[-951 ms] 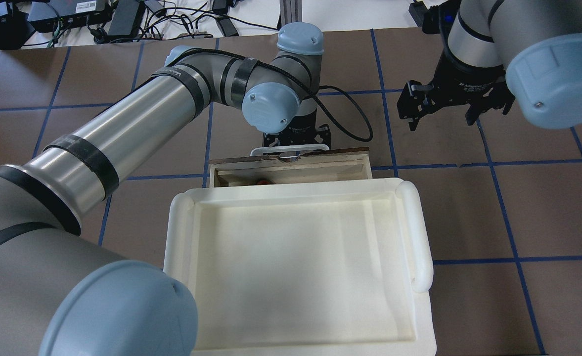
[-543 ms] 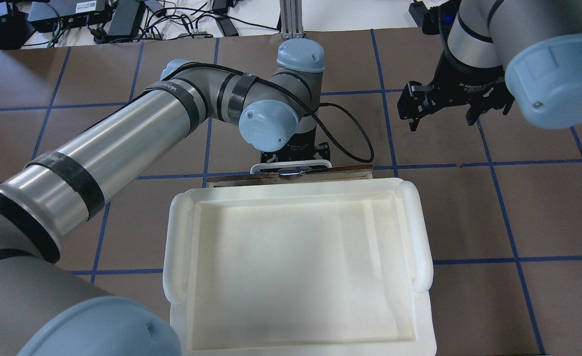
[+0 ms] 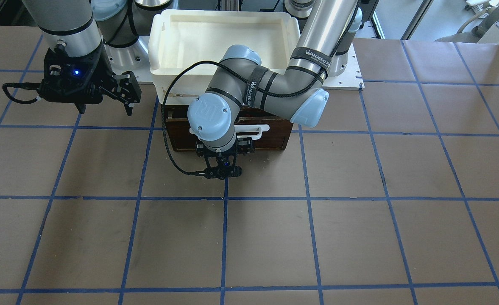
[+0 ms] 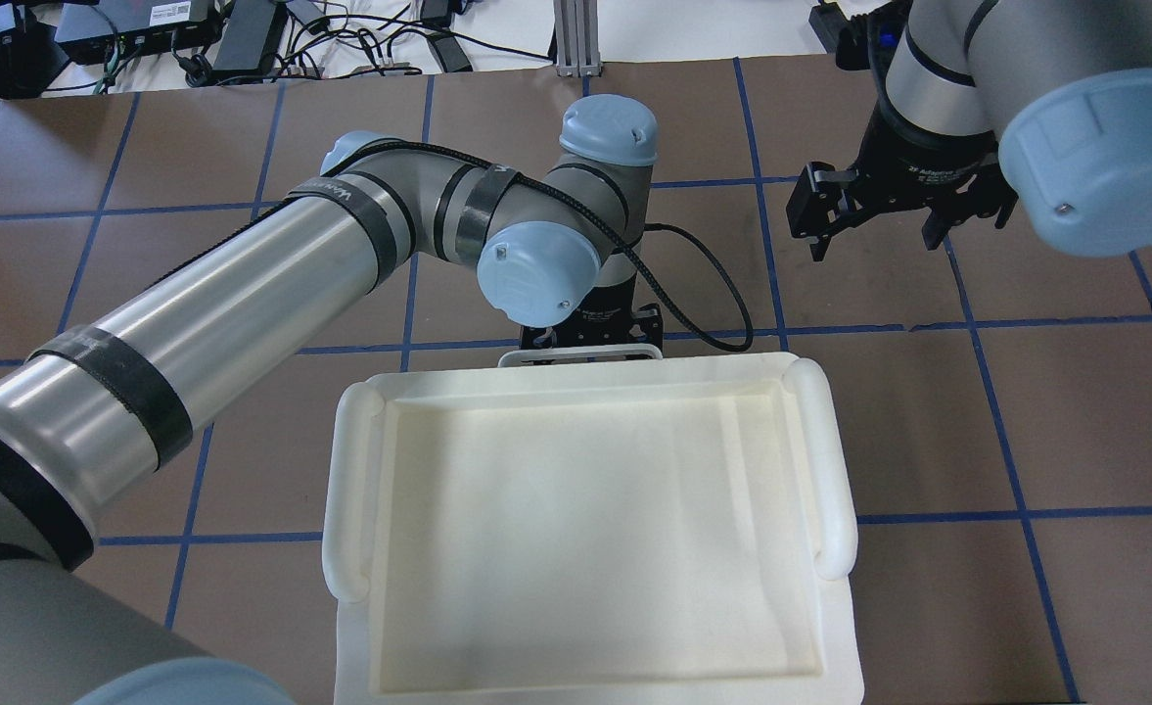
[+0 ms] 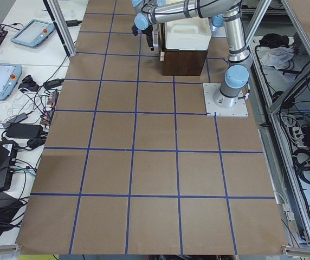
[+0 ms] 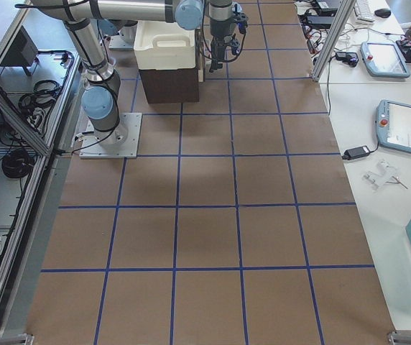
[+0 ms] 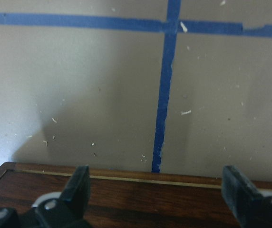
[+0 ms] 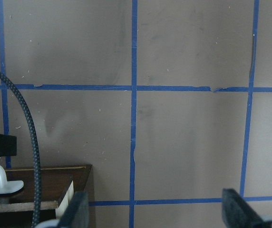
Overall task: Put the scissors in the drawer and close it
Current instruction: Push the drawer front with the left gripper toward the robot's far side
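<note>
The drawer (image 3: 270, 133) sits pushed most of the way into its dark brown case, and only its front and white bar handle (image 3: 253, 128) show. In the overhead view only the handle (image 4: 580, 352) peeks out from under the bin. My left gripper (image 3: 224, 154) points down right in front of the handle, jaws wide open and empty. Its wrist view shows the dark wood front (image 7: 126, 202) between the fingers (image 7: 79, 185). My right gripper (image 4: 869, 230) hangs open and empty over bare table, off to the drawer's side. The scissors are hidden from every view.
A large empty white plastic bin (image 4: 585, 529) stands on top of the case and covers it. The left wrist's black cable (image 4: 713, 284) loops beside the gripper. The brown table has blue tape lines. Cables and devices lie along the far edge (image 4: 243, 39).
The drawer has slid most of the way into the case. Its pale tray showed a second ago and is now hidden under the bin. My left gripper moved in with it. The right arm stayed still.
</note>
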